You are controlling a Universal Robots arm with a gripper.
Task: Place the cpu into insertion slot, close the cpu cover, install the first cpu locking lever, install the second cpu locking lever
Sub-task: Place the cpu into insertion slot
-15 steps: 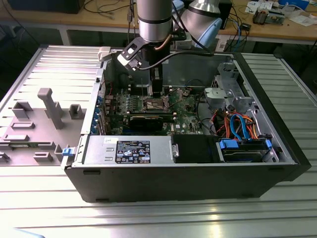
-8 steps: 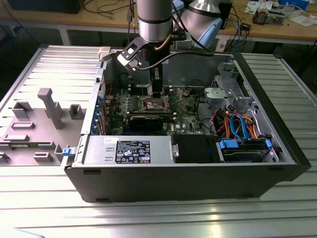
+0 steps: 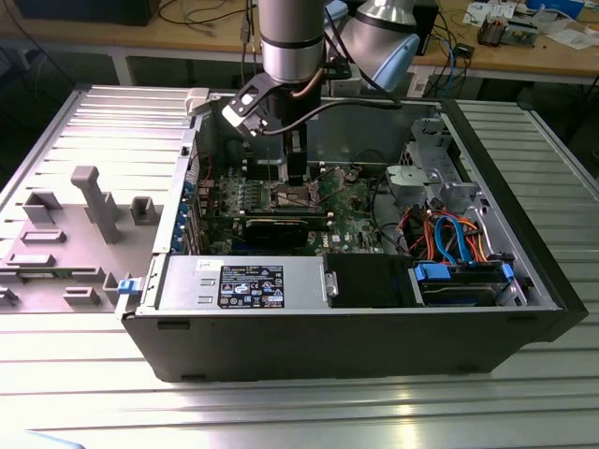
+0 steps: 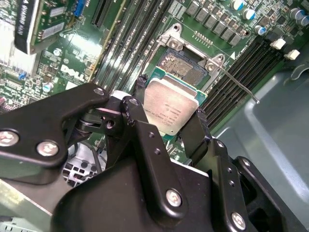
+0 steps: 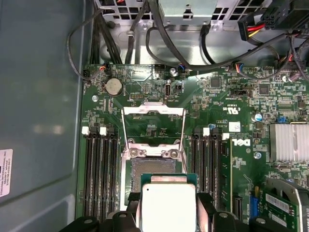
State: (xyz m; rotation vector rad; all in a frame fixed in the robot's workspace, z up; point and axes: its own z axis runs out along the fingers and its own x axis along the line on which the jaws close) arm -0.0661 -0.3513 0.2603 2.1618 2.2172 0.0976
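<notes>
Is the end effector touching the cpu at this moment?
Touching. In the second wrist view the end effector has its two black fingers pressed against opposite edges of the cpu, with no gap visible on either side.

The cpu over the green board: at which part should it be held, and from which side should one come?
Take the cpu by two opposite edges, coming from above its flat silver top. It is a thin square, so only the edges give hold; the gripper clamps it this way.
</notes>
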